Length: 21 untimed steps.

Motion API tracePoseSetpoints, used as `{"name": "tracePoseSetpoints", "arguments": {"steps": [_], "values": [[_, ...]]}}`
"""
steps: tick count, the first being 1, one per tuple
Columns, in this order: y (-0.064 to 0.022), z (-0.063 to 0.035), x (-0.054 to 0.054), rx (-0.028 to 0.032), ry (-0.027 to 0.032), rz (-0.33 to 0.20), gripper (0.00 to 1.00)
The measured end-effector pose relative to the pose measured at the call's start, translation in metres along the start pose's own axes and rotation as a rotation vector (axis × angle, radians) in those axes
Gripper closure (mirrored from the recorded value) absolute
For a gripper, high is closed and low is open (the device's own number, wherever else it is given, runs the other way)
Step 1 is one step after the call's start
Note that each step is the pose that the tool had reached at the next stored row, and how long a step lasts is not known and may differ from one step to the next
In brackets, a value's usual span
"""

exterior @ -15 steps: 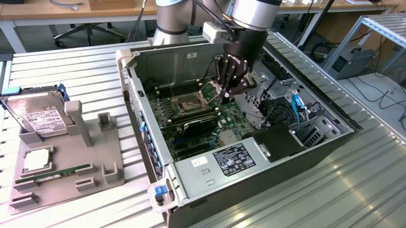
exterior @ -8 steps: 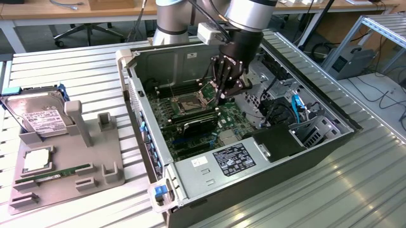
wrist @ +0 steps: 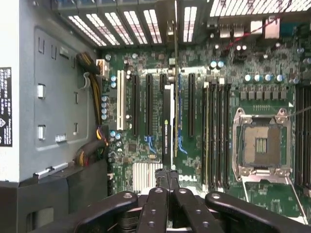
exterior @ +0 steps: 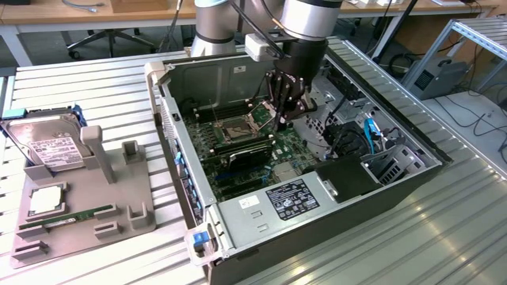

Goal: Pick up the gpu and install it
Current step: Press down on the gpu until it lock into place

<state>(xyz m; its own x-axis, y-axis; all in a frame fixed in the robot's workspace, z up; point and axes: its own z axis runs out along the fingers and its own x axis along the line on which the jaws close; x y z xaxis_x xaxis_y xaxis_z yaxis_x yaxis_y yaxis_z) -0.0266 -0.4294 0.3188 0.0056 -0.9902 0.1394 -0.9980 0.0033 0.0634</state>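
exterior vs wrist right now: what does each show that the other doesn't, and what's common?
Exterior alone: the hard drive and RAM stick on the grey fixture beside the case.
Wrist alone: a top-down look along the black expansion slots, with the gpu standing edge-on among them.
Both: the gripper, jaws shut, over the motherboard, and the empty CPU socket.

Ribbed metal tabletop [exterior: 95, 83] is carrying an open computer case [exterior: 333, 237]; a grey holder tray [exterior: 79, 234] is lying right beside it, toward the exterior view's left.
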Motion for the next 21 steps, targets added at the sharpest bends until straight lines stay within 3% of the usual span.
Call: {"name": "tracePoseSetpoints", "arguments": {"steps": [2, 3, 11, 12, 21], "values": [[0.0000, -0.0002, 0.0000, 0.0000, 0.0004, 0.000, 0.89], [0.0001, -0.0003, 0.0001, -0.0001, -0.0066, 0.000, 0.89], [0.0001, -0.0001, 0.0001, 0.0007, -0.1504, -0.009, 0.89], [0.0001, -0.0001, 0.0001, 0.0009, -0.1635, -0.010, 0.89], [0.0030, 0.0003, 0.0008, 0.0010, -0.1653, -0.010, 0.89]]}}
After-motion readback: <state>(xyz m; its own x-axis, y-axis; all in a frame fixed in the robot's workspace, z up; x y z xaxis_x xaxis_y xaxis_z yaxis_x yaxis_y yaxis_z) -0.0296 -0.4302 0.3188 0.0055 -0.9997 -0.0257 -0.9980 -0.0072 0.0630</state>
